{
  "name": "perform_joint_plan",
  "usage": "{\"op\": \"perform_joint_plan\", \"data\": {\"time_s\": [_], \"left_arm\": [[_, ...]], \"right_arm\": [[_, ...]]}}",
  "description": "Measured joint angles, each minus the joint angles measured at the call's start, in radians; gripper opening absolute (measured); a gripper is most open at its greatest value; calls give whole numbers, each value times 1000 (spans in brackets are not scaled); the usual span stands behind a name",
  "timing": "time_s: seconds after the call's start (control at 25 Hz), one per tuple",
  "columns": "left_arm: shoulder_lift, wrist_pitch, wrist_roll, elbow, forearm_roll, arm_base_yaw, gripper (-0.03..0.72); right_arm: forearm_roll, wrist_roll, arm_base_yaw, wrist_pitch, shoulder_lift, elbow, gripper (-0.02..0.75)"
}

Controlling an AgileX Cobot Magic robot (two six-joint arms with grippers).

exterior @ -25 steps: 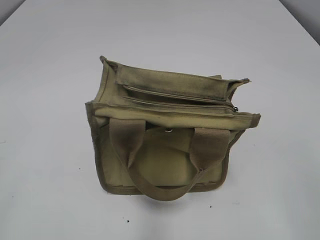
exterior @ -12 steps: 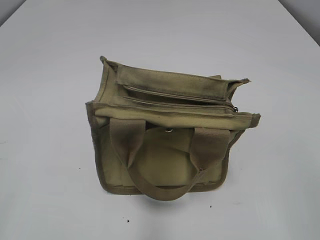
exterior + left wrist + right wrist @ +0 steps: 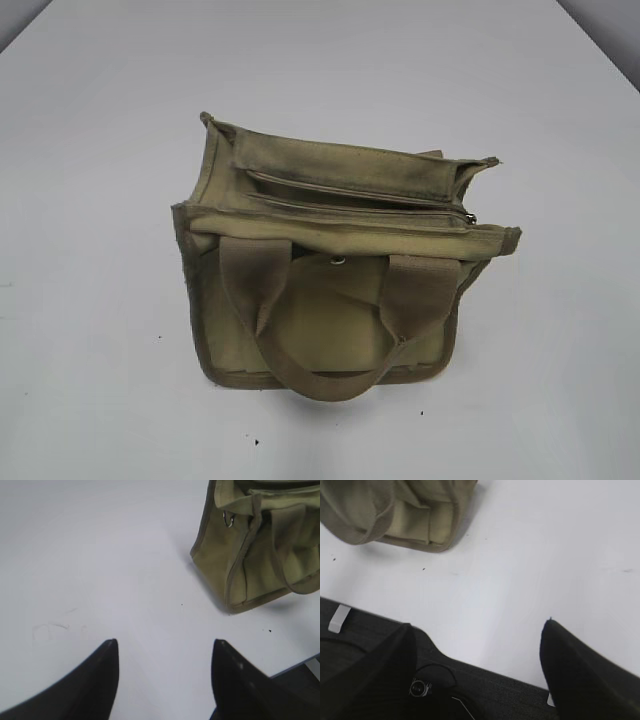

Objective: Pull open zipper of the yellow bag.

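Now your left gripper [image 3: 164, 652] and right gripper [image 3: 477, 630] hover spread and empty near the table's [image 3: 90, 120] front edge. Farther out, the yellow bag [image 3: 335, 265] stands mid-table, its zipper [image 3: 355, 208] closed on top, pull tab [image 3: 470, 218] at your right.

You won't find any readable text, label or number here. The yellow bag [image 3: 330, 300] carries no legible print.
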Motion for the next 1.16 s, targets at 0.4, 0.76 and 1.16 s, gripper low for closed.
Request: {"op": "perform_joint_plan", "data": {"time_s": [0.4,0.76,1.16], "left_arm": [[-9,1,1,0,0,293,454],[-9,1,1,0,1,329,454],[-9,1,1,0,1,329,454]], "right_arm": [[1,0,-171,-3,-204,0,594],[3,0,-171,-6,-206,0,594],[3,0,-171,-6,-206,0,594]]}}
